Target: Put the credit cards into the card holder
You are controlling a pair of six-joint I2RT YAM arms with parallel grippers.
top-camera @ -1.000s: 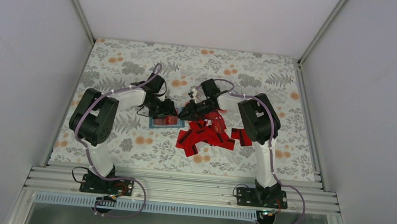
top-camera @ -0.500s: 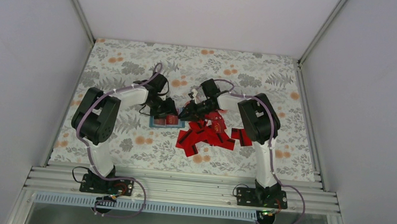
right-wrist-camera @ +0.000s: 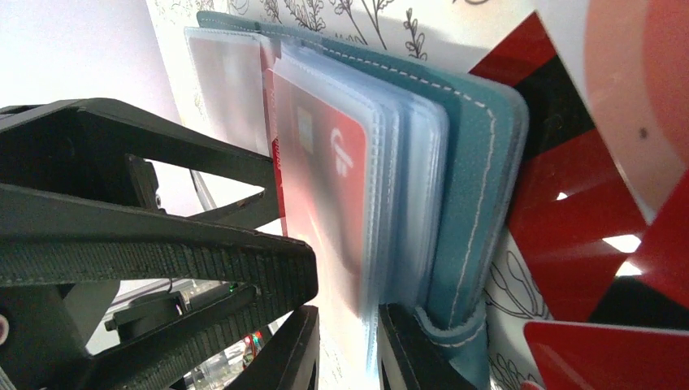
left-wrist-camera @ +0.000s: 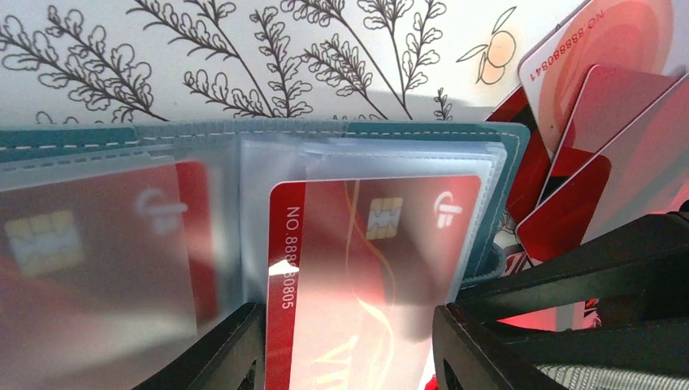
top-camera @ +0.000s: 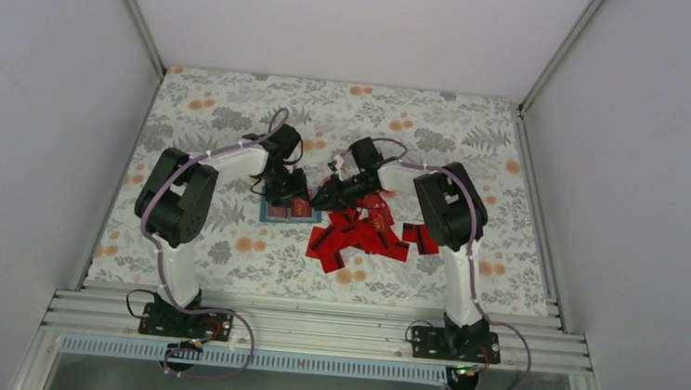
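- Holder (right-wrist-camera: 475, 187) open mid-tabletop (top-camera: 422, 117); cards (top-camera: 362, 234) piled just right of it.
- R gripper (right-wrist-camera: 345, 341) clamped on holder; if slipped, holder could be shut.
- L gripper (left-wrist-camera: 348, 341) astride half-inserted card (left-wrist-camera: 357, 244), grip can't be told; card could be jammed if skewed.

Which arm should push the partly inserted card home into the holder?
Left, likely. The left claw straddles the partly sleeved credit card, aligned to push it in. The right claw is pinching the card holder sleeves, so it should steady.

Card holder (top-camera: 290, 213): one. Loose credit cards (top-camera: 362, 234): overlapping heap, count unclear. Arms (top-camera: 178, 202): two.
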